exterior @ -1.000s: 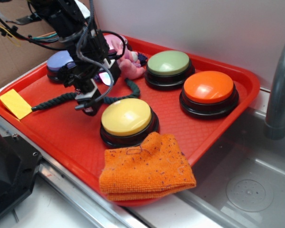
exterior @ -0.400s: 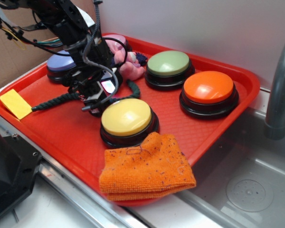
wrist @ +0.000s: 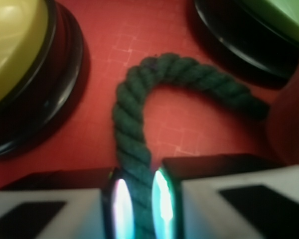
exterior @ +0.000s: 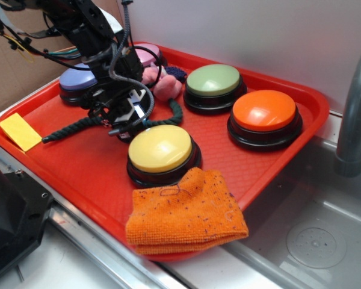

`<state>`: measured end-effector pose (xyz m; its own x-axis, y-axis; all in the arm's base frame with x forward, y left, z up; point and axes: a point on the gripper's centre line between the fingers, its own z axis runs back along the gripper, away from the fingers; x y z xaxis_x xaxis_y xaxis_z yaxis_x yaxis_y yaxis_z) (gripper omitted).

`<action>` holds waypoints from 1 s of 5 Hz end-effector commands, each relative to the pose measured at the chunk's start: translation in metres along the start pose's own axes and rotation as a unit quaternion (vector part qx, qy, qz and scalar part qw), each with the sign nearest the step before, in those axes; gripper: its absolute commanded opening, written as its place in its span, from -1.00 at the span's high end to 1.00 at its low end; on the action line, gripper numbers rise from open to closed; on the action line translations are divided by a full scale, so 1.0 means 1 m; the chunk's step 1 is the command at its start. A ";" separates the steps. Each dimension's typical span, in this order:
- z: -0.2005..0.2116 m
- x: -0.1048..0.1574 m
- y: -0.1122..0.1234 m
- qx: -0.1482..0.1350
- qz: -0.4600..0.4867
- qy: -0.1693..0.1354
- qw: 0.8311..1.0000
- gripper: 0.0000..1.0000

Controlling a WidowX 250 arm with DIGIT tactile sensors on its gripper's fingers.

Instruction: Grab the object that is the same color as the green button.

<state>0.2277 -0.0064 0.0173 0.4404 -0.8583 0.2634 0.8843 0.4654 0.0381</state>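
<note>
Dark green twisted rope [wrist: 134, 149]: long, thin, flexible. It lies on the red plastic tray [exterior: 66, 162] and passes between the two fingers of the claw [wrist: 138, 206]. In the wrist view both pads press against the strand, so the claw is closed on the rope. One length runs out to the left of the claw in the exterior view [exterior: 69, 129]; the other curls ahead of it in a hook toward the buttons.

Pale-green round dome button on a black base [exterior: 213, 81]: beyond the claw to the right, close to the rope's hooked end.

Yellow round dome button on a black base [exterior: 160, 149]: just in front of the claw, beside the rope.

Orange round dome button on a black base [exterior: 265, 111]: well apart from the claw, far right.

Lavender round dome button [exterior: 75, 78]: behind the arm, partly hidden.

Pink plush toy [exterior: 165, 87]: just behind the claw, near the rope's curl.

Orange knitted cloth, folded [exterior: 186, 214]: on the tray's near edge, touching the yellow button's base.

Yellow flat rectangular piece [exterior: 19, 131]: far left, near the rope's end.
</note>
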 end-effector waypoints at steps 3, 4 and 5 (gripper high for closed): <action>0.107 0.014 0.004 0.062 0.360 0.092 0.926 1.00; 0.140 0.016 0.005 0.082 0.438 0.101 0.890 1.00; 0.163 0.019 0.011 0.101 0.484 0.097 0.864 1.00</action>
<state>0.2082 0.0233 0.1634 0.9971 -0.0671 0.0349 0.0654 0.9967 0.0491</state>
